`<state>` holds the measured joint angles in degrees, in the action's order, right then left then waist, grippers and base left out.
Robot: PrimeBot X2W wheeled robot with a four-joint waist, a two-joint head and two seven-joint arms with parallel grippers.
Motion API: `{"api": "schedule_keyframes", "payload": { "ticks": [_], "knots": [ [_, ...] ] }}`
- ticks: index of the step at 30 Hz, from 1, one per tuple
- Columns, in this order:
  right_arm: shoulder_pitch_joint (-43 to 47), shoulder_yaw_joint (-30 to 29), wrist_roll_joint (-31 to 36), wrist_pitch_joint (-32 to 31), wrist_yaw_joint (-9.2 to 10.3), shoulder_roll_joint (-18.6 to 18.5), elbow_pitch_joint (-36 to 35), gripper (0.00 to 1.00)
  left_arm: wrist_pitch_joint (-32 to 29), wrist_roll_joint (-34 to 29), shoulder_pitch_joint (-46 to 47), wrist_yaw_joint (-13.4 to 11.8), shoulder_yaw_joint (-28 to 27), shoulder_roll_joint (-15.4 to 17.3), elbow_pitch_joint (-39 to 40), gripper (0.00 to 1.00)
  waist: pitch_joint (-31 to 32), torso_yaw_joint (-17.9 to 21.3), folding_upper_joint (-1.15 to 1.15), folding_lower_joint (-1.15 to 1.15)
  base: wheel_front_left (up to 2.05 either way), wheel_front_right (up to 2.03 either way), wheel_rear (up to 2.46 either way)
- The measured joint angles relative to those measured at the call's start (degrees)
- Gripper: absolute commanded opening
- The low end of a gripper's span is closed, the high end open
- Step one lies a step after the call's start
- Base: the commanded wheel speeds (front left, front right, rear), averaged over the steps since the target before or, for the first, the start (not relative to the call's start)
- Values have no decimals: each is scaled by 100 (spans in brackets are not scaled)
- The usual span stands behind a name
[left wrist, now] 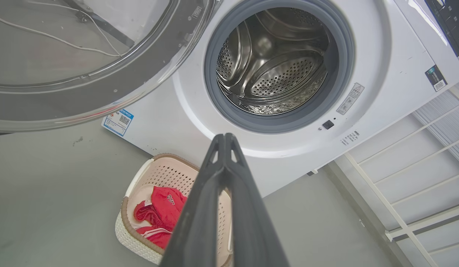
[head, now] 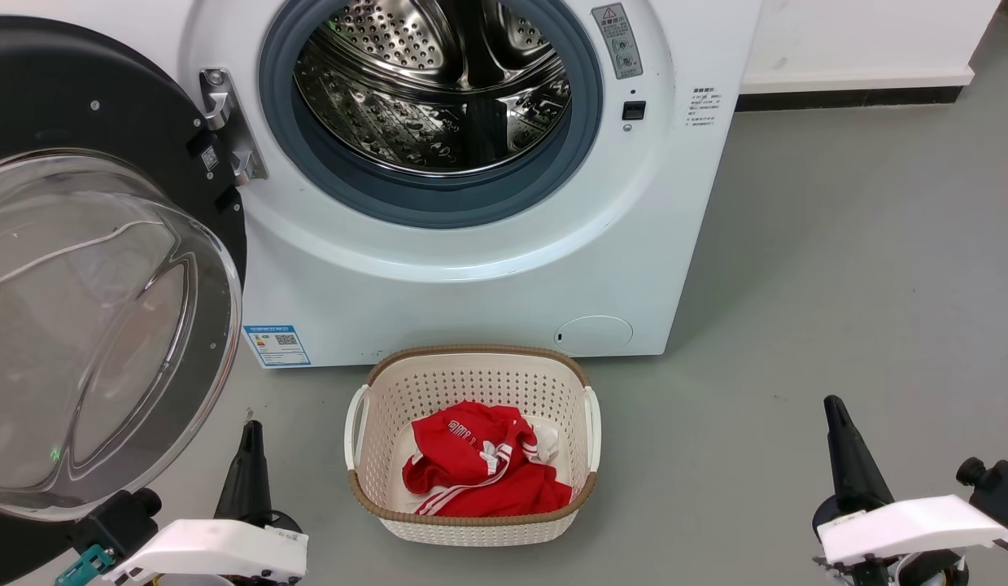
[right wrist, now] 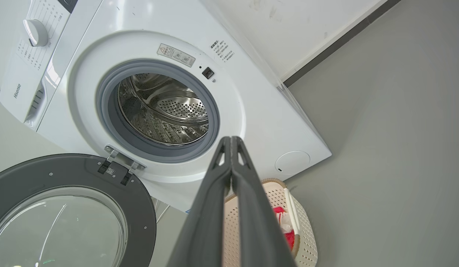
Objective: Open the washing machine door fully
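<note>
the washing machine door (head: pixel 97 285) stands swung out on the left of the washing machine (head: pixel 487 277), hung from the hinge (head: pixel 227 130) at the left edge of the drum (head: pixel 430 89) opening. its glass bowl faces me and the drum mouth is fully uncovered. from the right wrist view the door (right wrist: pixel 66 215) lies almost in line with the machine's front, so i judge it at or close to the end of its swing.

what matters for any last push is the side. the left gripper (head: pixel 251 431) sits low on the near left, just right of the bowl's lower rim and not touching it. the door's free edge runs off to the left, past that gripper. the right gripper (head: pixel 833 407) is well apart, on the far side of the basket (head: pixel 471 362) on the floor (head: pixel 837 268). so the left arm is the nearer one.

both grippers are clenched on nothing; in each wrist view the left gripper (left wrist: pixel 225 139) and right gripper (right wrist: pixel 231 141) show their fingers pressed together.
</note>
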<state>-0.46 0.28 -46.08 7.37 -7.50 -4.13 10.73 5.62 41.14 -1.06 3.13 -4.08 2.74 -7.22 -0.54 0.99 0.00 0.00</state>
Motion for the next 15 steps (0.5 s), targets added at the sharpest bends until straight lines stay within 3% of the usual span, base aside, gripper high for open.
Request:
{"api": "schedule_keyframes", "payload": {
  "ticks": [15],
  "knots": [
    [-121,-87,-1128,-264,0,-18,65,0,-282,1176,147,92,-53,0,-156,0,6,-17,0,0,0,0,0]
  ]
}}
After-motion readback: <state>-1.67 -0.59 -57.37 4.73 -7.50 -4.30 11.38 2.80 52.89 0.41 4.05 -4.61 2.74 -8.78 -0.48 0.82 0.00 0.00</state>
